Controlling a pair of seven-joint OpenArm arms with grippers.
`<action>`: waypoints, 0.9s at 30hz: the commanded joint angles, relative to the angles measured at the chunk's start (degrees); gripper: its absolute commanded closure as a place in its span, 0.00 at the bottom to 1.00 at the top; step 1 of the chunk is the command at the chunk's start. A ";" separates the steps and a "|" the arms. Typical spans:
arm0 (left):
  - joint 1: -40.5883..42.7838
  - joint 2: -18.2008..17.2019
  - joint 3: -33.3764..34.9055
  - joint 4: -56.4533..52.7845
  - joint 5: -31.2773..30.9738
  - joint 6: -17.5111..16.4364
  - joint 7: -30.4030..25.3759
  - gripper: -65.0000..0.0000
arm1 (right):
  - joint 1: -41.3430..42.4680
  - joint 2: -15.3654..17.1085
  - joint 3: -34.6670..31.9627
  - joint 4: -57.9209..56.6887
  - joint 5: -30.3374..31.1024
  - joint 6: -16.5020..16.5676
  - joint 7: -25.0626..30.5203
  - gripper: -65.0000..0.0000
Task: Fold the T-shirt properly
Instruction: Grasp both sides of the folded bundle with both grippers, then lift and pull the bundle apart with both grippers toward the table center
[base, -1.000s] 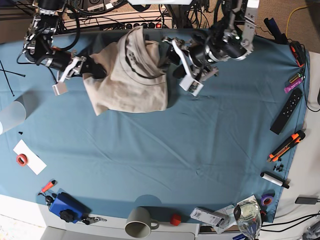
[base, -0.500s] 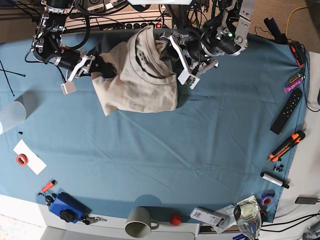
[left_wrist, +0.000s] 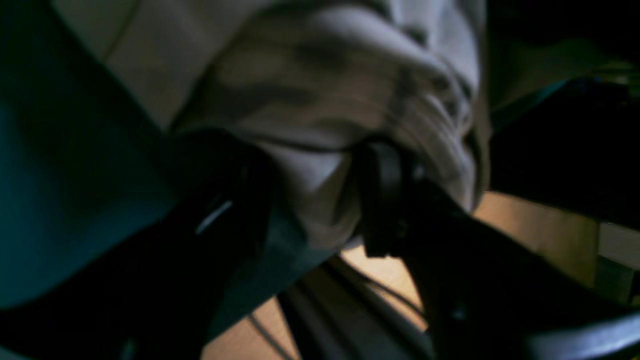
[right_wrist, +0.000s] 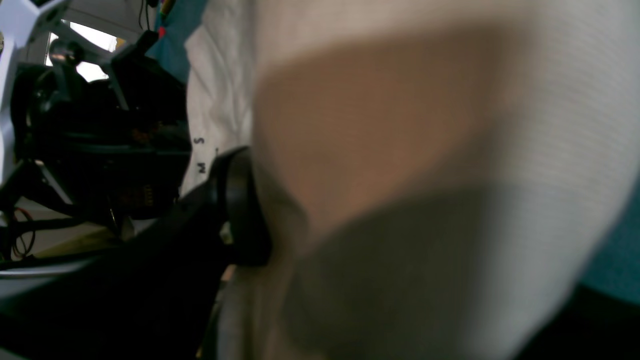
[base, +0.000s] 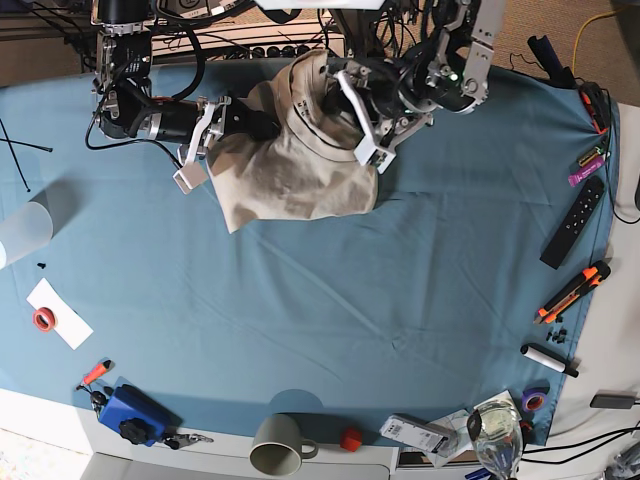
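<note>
Bunched beige cotton T-shirt (base: 300, 165) slung between both grippers at the far edge of the blue-teal tablecloth (base: 330, 320). Between the left gripper's closing fingers; right gripper (right_wrist: 240, 210) pressed into fabric, hold impossible to tell. Likely risk: cloth slipping loose, hem dragging crooked.

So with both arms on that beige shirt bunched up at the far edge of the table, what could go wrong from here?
The T-shirt hangs crumpled between the left gripper and right gripper, so it may land creased rather than flat. It sits close to the far edge of the blue tablecloth, where cables lie, so fabric could slide off or snag. The left wrist view shows only a fold of cloth between the fingers, so that grip might slip.
</note>
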 joint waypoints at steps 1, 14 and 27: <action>-0.74 1.16 0.15 0.50 -1.46 -0.39 -1.62 0.61 | -1.60 -0.59 -1.49 -0.70 -4.59 -1.68 -5.52 0.51; -8.22 3.28 0.15 -11.98 -2.95 -0.24 1.51 1.00 | -1.57 -0.55 0.44 -0.63 -5.01 -1.68 -5.52 0.51; -17.59 1.95 0.20 -11.98 -2.75 -9.16 3.17 1.00 | -1.62 -0.52 20.00 12.74 -5.70 -1.25 -5.52 0.51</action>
